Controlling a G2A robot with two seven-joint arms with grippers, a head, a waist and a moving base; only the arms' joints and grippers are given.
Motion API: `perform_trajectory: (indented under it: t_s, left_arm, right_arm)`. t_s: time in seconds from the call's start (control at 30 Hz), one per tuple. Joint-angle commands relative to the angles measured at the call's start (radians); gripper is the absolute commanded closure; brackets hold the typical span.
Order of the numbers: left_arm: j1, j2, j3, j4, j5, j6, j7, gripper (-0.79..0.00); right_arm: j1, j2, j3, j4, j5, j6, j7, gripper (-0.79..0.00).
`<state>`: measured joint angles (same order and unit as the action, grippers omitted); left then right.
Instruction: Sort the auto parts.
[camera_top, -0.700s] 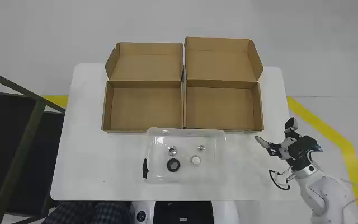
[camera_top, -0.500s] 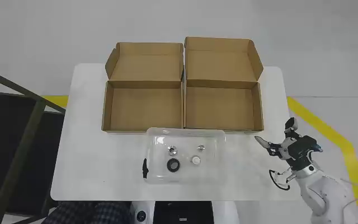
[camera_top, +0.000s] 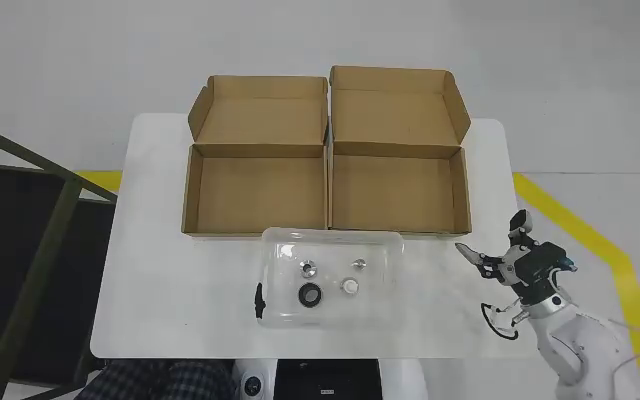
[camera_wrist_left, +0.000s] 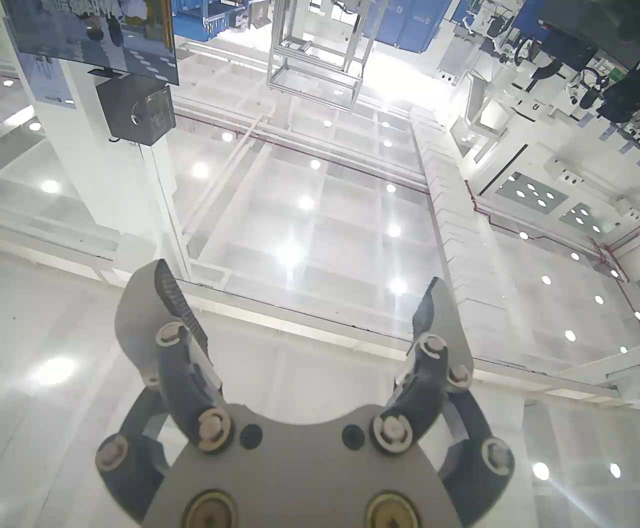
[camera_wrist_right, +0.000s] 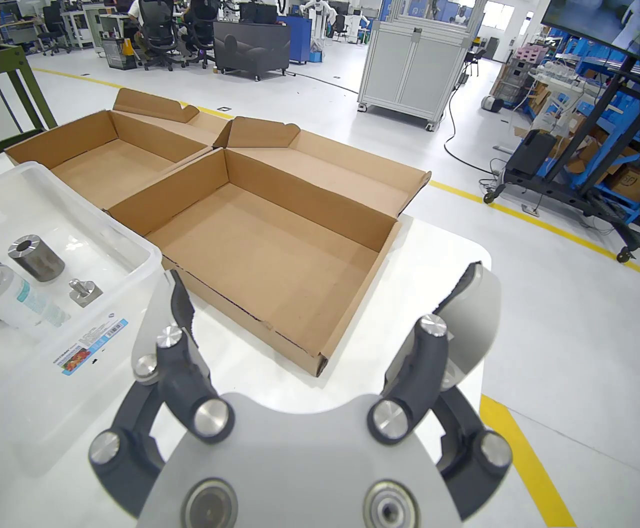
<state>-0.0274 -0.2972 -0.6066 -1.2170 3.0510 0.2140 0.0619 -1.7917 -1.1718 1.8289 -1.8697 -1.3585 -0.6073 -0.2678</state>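
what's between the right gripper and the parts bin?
Nothing. In the top view, only bare table lies between the open right gripper and the bin.

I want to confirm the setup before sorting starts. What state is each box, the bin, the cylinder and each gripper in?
Left cardboard box: lid open, empty.
Right cardboard box: lid open, empty.
Clear bin: uncovered, not empty.
Metal cylinder: standing on end inside the bin.
Left gripper: jaws open, empty, aimed upward.
Right gripper: jaws open, empty.
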Motion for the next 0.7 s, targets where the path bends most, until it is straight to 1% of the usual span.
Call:
perform_trajectory:
  t_s: [0.0,0.17,0.3,0.47,0.67]
  left_arm:
    - [0.0,0.0,0.0,0.0,0.0,0.0,0.0,-0.785]
    - [0.0,0.0,0.0,0.0,0.0,0.0,0.0,-0.785]
    - [0.0,0.0,0.0,0.0,0.0,0.0,0.0,-0.785]
    - [0.0,0.0,0.0,0.0,0.0,0.0,0.0,-0.785]
    - [0.0,0.0,0.0,0.0,0.0,0.0,0.0,-0.785]
  right_arm:
    - [0.004,0.001,-0.006,-0.014,-0.02,-0.007,0.017,-0.785]
    - [0.02,0.008,-0.032,-0.056,-0.052,-0.066,0.056,-0.785]
    - [0.029,0.014,-0.06,-0.104,-0.064,-0.139,0.093,-0.785]
    - [0.032,0.021,-0.108,-0.18,-0.074,-0.226,0.163,-0.785]
    - [0.04,0.028,-0.185,-0.249,-0.088,-0.292,0.267,-0.785]
